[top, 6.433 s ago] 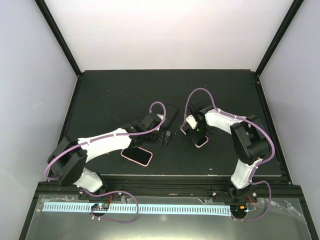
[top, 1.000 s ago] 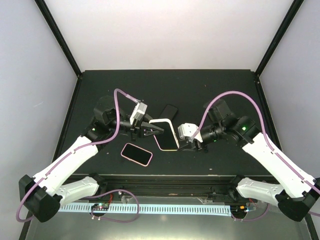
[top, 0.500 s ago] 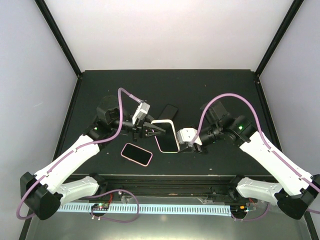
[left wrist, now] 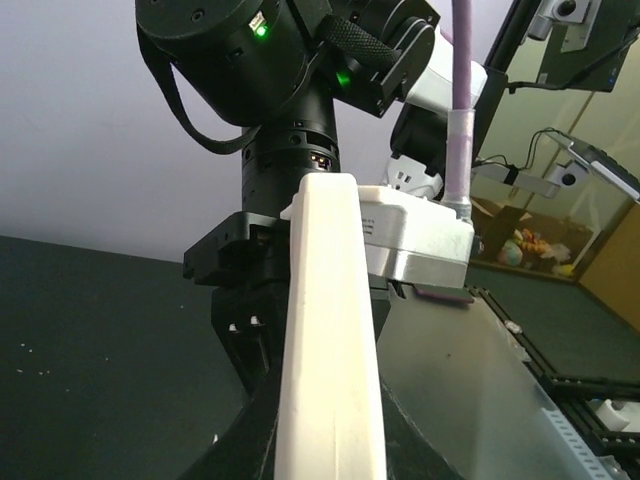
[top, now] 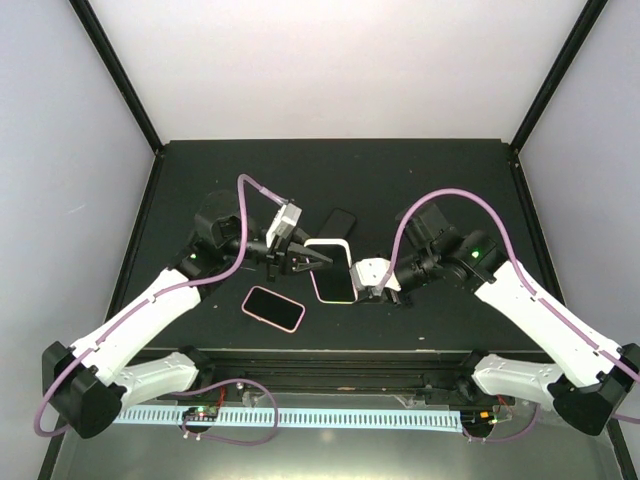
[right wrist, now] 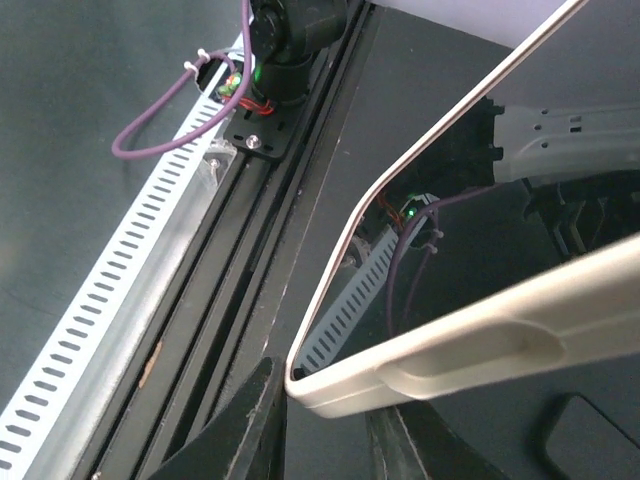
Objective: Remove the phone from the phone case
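The phone, dark screen up, sits inside a cream phone case and is held above the black table between both arms. My left gripper is shut on the case's left long edge. In the left wrist view that cream edge runs up between the jaws. My right gripper is at the lower right corner. In the right wrist view the case's corner lies between the fingers, which stand apart and do not grip it. The phone's glass reflects the arm and cables.
A pink-rimmed phone lies on the table near the front left. A black phone or case lies behind the held one. A slotted white rail and the table's front edge show below the right gripper.
The right gripper has barely moved at the case's lower right corner. The left gripper stays clamped on the case with barely any movement.
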Available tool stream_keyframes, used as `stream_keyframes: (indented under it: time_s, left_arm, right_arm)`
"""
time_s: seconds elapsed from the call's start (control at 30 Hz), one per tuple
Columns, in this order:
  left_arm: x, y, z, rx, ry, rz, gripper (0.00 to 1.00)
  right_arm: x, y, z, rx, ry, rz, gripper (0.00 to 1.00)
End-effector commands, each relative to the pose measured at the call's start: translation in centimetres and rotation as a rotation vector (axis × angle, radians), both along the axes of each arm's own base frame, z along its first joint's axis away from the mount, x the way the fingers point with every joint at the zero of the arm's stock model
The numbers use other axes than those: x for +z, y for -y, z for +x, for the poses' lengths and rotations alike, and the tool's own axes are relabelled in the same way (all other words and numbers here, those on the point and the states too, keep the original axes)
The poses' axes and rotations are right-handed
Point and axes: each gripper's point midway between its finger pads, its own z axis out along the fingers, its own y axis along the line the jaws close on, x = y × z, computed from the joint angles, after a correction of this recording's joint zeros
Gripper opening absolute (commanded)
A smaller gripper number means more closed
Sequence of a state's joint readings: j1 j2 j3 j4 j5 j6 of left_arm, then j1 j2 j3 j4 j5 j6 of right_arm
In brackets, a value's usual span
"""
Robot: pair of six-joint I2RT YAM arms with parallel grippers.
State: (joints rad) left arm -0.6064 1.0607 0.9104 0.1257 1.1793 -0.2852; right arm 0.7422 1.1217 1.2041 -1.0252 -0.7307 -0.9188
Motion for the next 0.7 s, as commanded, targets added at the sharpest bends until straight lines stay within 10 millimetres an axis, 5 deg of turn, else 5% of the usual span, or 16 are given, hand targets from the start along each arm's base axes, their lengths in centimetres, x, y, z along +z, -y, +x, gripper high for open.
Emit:
stream_keyframes:
  time_s: [0.0, 0.67]
  left_arm:
    - [3.1, -0.5, -4.5, -0.217, 0.03, -0.049, 0.01]
    - [3.1, -0.5, -5.3, -0.272, 0.026, -0.045, 0.02]
  right_arm:
    - [-0.5, -0.4, 5.0, -0.094, 0.229, -0.056, 0.22]
    - [0.9, -0.3, 8.2, -0.223, 0.348, -0.055, 0.24]
